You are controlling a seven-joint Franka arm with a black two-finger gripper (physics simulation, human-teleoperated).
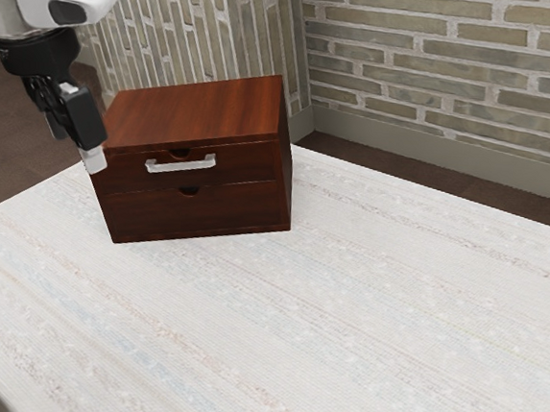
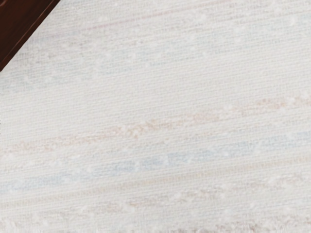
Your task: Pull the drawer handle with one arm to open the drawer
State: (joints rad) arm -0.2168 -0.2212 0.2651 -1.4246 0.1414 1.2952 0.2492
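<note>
Grey-tan brick walls (image 1: 442,57) meet in a corner, pale baseboard (image 1: 453,149) below. Dark wood floor (image 1: 0,153). Surface (image 1: 361,320) is off-white woven, evenly lit.

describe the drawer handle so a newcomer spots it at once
On the pale woven table stands one dark reddish wooden cabinet with two drawer fronts. The handle is the pale bar on the upper front; the lower front has only a small notch.
</note>
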